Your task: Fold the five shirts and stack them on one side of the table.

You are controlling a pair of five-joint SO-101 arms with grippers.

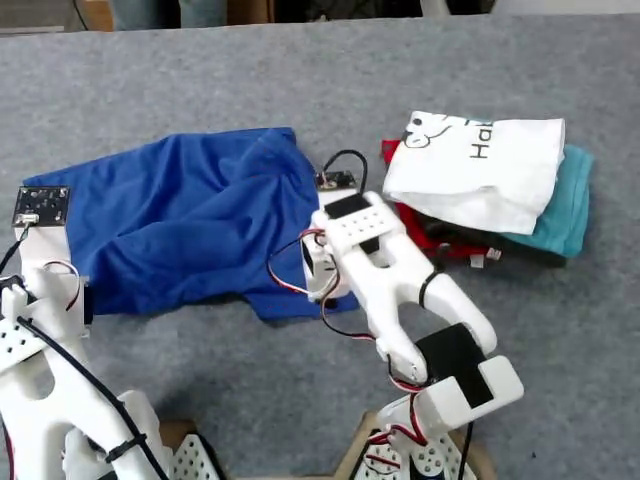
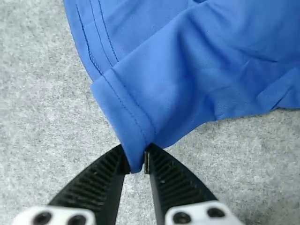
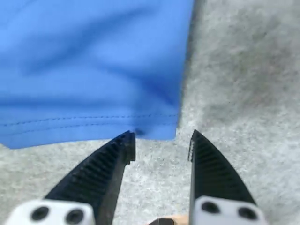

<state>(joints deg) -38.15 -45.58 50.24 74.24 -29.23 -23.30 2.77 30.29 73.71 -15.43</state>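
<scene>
A blue shirt (image 1: 190, 215) lies crumpled and spread over the left middle of the grey table (image 1: 560, 330). In the left wrist view my left gripper (image 2: 136, 159) is shut on a hemmed corner of the blue shirt (image 2: 187, 70), with cloth pinched between its black fingers (image 2: 105, 176). My right gripper (image 3: 161, 140) stands open just off another hem corner of the blue shirt (image 3: 93, 61), with bare table between its fingertips. The left arm (image 1: 45, 260) is at the shirt's left edge. At the shirt's right front edge is the right arm (image 1: 390, 270).
At the right of the table a stack of folded shirts has a white one (image 1: 480, 170) on top, over a teal one (image 1: 572, 210) and a red one (image 1: 420, 225). Bare grey table lies in front of the stack and behind the blue shirt.
</scene>
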